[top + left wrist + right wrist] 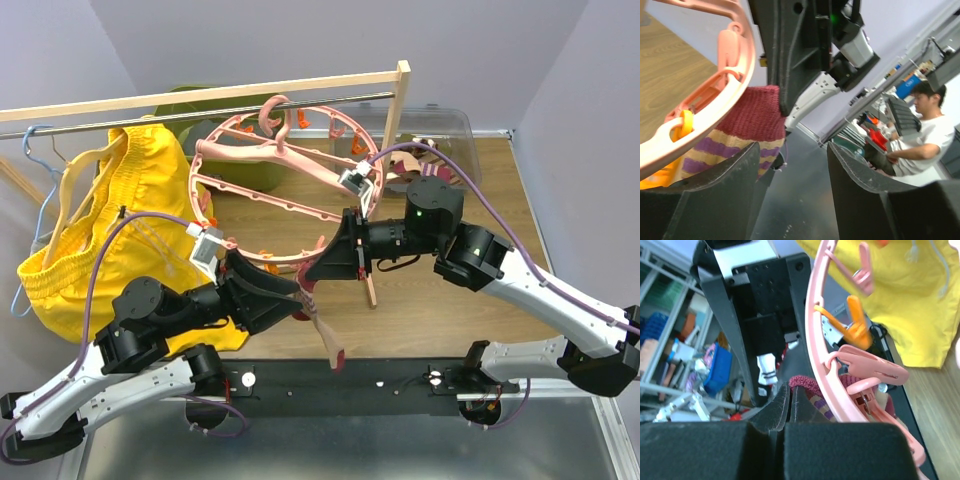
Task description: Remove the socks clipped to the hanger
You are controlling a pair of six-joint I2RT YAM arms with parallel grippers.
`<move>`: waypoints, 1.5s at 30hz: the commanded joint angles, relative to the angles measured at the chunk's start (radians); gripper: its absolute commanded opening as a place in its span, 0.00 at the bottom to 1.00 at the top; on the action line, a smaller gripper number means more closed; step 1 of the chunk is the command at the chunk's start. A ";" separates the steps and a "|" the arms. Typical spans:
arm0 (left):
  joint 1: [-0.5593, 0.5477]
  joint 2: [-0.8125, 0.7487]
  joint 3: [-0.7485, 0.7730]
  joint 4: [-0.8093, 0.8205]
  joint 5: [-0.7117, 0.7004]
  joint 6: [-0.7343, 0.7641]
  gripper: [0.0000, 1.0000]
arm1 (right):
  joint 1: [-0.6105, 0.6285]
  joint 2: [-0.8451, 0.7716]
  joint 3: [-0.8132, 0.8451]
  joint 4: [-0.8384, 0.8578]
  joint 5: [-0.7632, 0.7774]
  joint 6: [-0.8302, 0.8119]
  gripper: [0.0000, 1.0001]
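Top external: the hanger (230,150) hangs from a rail (200,112). One sock (322,325) dangles from its near rim, and the left hand (298,292) and right hand (325,262) are both at that rim.

Left wrist: the left hand (792,165) is spread. The striped sock (752,127) hangs under the hanger (715,107), against one finger.

Right wrist: the right hand (788,402) is pressed together, its tips pinching the sock's edge, below the hanger (815,335).

I can read no text, number or brand anywhere. The white boxy camera housing on my left wrist (207,243) and the one on my right wrist (357,181) are too small to show any lettering. The blue plastic bin (717,371) on the far shelving is too blurred for any label to be read.
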State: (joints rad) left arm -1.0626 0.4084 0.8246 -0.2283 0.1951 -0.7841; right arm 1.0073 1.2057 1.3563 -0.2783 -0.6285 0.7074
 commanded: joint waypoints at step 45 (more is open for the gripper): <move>-0.002 0.000 -0.042 -0.075 -0.227 -0.034 0.00 | 0.113 -0.112 -0.092 -0.034 0.375 0.123 0.35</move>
State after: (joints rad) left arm -1.0691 0.4267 0.7975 -0.2958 -0.0490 -0.8120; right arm 1.1084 1.1412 1.2762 -0.2394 -0.3470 0.8597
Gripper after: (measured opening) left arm 0.012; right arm 0.319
